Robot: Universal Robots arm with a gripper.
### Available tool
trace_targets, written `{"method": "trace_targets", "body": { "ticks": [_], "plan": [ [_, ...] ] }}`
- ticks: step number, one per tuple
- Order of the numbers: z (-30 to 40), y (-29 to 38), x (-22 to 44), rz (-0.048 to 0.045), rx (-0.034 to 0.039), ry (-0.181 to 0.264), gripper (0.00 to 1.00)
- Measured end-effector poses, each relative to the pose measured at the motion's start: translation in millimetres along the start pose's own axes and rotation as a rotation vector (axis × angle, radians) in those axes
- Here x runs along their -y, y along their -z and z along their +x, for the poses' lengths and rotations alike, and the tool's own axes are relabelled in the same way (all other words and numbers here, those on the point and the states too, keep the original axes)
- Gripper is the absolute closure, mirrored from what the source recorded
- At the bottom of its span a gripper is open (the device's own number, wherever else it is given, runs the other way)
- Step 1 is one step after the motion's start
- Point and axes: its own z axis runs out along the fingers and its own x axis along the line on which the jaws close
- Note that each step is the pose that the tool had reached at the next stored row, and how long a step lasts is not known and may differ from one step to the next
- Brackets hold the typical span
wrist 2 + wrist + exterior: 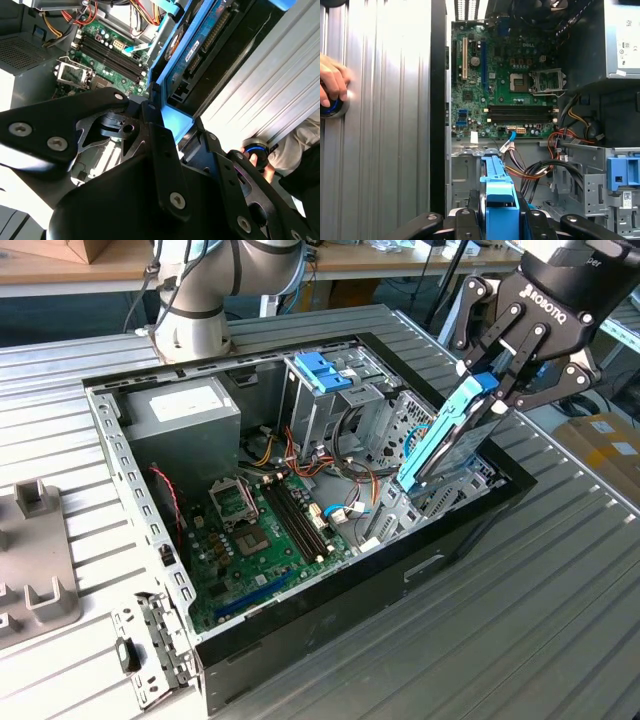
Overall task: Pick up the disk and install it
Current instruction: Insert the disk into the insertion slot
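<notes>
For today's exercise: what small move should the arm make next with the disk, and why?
Probably slide the disk down along its tilt: the gripper holds its upper end, its lower end is at the drive bay, most of it sticking out.

Disk [447,440]: carrier was smooth blue plastic with faint sheen; body dark metal. Gripper [497,383]: black, matt, bright screw heads. Table [530,620]: ribbed bare metal, brushed, reflective. Computer case [330,625]: outer wall black, glossy; inner frame dull grey sheet metal. Power supply [185,418]: matt grey metal, white paper label. Motherboard [262,540]: green, glossy. Bracket [322,372]: blue plastic.
</notes>
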Motion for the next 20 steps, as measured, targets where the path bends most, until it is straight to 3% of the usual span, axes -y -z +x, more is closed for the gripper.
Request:
{"method": "trace_targets", "body": {
  "ticks": [20],
  "plan": [
    [1.3,-18.5,0.9,0.0,-0.0001,0.0,0.63]
  ]
}}
